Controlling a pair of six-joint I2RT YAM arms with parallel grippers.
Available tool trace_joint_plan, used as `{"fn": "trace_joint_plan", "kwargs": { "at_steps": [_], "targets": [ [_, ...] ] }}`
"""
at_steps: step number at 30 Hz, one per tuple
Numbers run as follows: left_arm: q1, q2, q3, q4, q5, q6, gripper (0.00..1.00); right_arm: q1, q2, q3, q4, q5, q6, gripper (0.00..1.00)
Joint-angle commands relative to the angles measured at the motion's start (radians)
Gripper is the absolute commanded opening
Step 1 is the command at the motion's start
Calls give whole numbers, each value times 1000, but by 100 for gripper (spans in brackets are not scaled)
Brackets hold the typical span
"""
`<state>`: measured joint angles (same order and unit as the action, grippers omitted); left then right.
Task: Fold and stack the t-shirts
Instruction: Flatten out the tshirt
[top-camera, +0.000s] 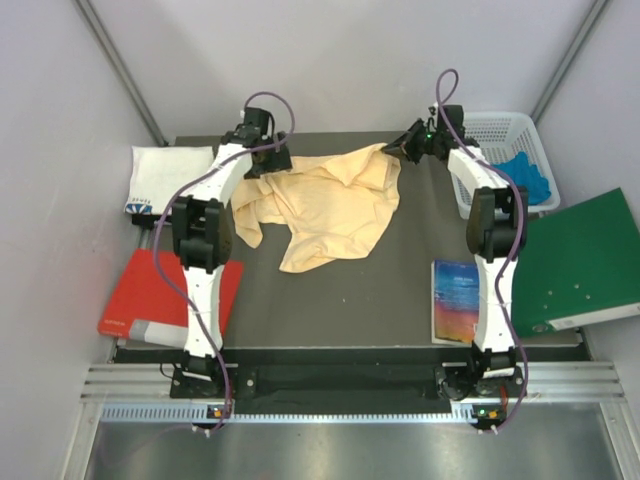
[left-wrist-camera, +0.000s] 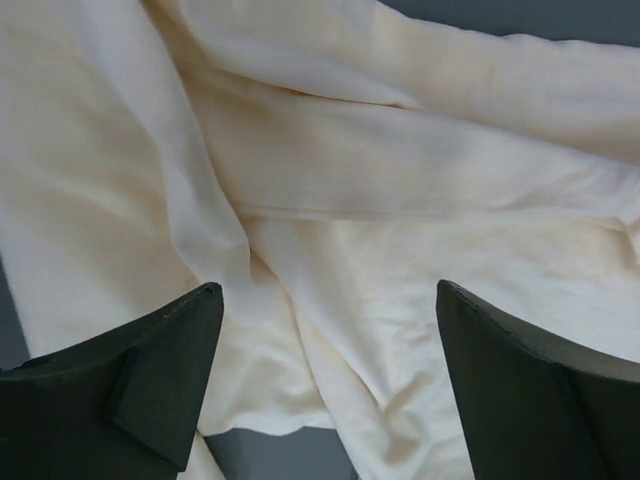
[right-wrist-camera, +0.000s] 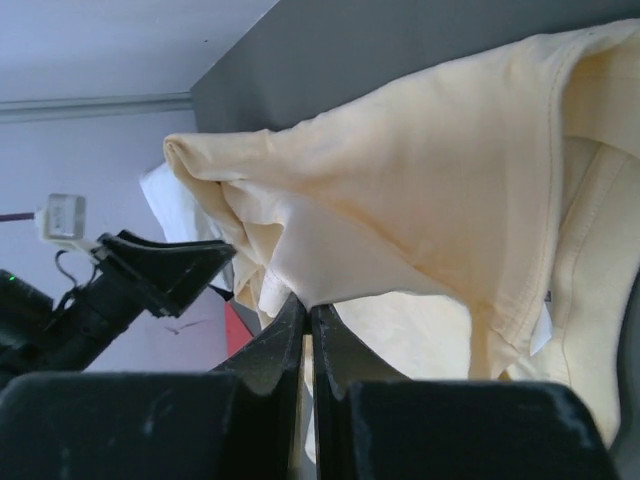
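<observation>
Top external view puts me halfway at best: the white t-shirt (top-camera: 165, 175) lies folded, left of my left gripper (left-wrist-camera: 328, 300), whose spread fingers hover over the crumpled peach t-shirt (top-camera: 325, 210). My right gripper (right-wrist-camera: 308, 325) pinches its edge. Folding and stacking are not yet done.

Print on the white t-shirt (top-camera: 168, 175) and red folder (top-camera: 150, 292) is illegible.

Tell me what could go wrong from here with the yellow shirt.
The right gripper is shut on only a thin edge of the crumpled pale peach-yellow cloth t-shirt; a pull may slip it free. The left gripper hangs open over bunched folds, so it might pinch several layers. The folded white t-shirt lies close beside the left arm, which could nudge it.
</observation>
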<state>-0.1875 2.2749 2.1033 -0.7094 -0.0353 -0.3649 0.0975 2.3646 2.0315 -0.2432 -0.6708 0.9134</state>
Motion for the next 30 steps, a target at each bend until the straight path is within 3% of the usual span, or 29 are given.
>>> {"fn": "trace_joint_plan", "kwargs": {
  "at_steps": [1,6,17,19,24,30],
  "targets": [
    [-17,67,75,-47,-116,-41,89,2,-27,-8,103,-10,28,0],
    [-17,126,138,-127,-233,-77,86,-12,-13,-8,125,-18,50,0],
    [-15,-98,-135,30,-308,-60,85,-21,1,-24,122,-52,42,0],
    [-15,-94,-137,31,-308,-66,74,-21,5,-28,124,-56,41,0],
    [-15,-32,-82,10,-293,-83,60,-21,8,-37,120,-70,36,0],
    [-12,75,39,-18,-267,-111,58,-28,2,-53,111,-84,27,0]
  ]
}}
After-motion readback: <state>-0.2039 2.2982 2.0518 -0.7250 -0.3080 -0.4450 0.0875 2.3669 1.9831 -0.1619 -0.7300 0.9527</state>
